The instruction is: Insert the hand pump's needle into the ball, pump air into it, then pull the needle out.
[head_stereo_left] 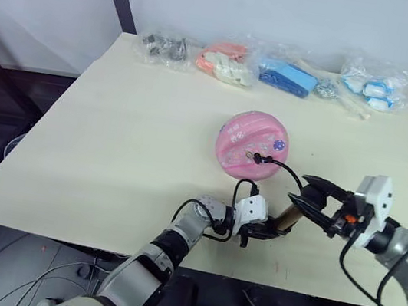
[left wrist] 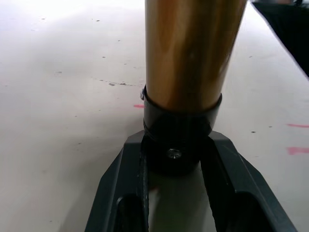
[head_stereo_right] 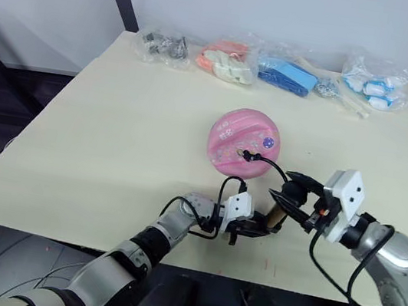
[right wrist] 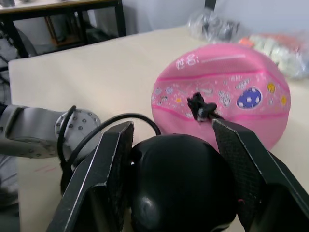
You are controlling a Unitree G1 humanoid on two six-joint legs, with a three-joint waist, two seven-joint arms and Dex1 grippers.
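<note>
The ball (head_stereo_left: pixel 253 144) sits on the table (head_stereo_left: pixel 113 139), a little right of the middle. Behind it, along the far edge, a row of bags (head_stereo_left: pixel 271 69) runs left to right. In front of the ball, near the table's front edge, the pump (head_stereo_left: pixel 285 217) lies between the two grippers: the left gripper (head_stereo_left: pixel 260 231) at its near-left end, the right gripper (head_stereo_left: pixel 307 199) at its right end. The hose (head_stereo_left: pixel 288 170) runs from the pump back to the ball, where the needle (head_stereo_left: pixel 253 158) sits in the ball's front face.

text: '姓名:' on the ball | ball (right wrist: pixel 227 92): small prints, other lettering too small to read
</note>
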